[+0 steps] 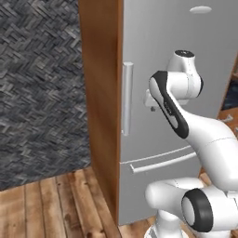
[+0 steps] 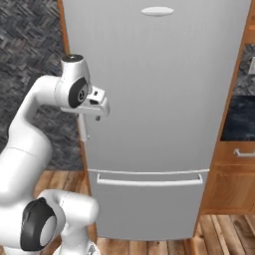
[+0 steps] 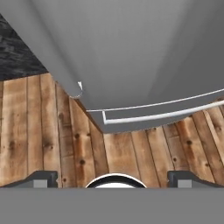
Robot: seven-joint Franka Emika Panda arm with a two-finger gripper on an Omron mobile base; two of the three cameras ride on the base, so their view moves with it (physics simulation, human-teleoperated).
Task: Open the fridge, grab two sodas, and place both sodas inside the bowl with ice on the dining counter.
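Note:
The tall silver-grey fridge (image 2: pixel 164 99) stands with its door shut, an oval badge (image 2: pixel 157 11) near the top. Its vertical bar handle (image 1: pixel 126 97) runs down the door's left edge, and its lower end (image 3: pixel 65 74) appears in the hand view. My gripper (image 2: pixel 97 117) hangs just in front of the door beside the handle, pointing down at the floor. Its fingertips (image 3: pixel 41 178) stand wide apart with nothing between them, so my gripper (image 3: pixel 113 179) is open. The sodas are hidden behind the shut door. The bowl and the dining counter are out of view.
A wood side panel (image 1: pixel 100 93) flanks the fridge on the left, with a dark herringbone wall (image 1: pixel 37 93) beyond it. The lower drawer's bar (image 2: pixel 149 180) crosses below the door. Wooden cabinets (image 2: pixel 234 184) stand to the right. Plank floor (image 1: pixel 56 204) lies in front.

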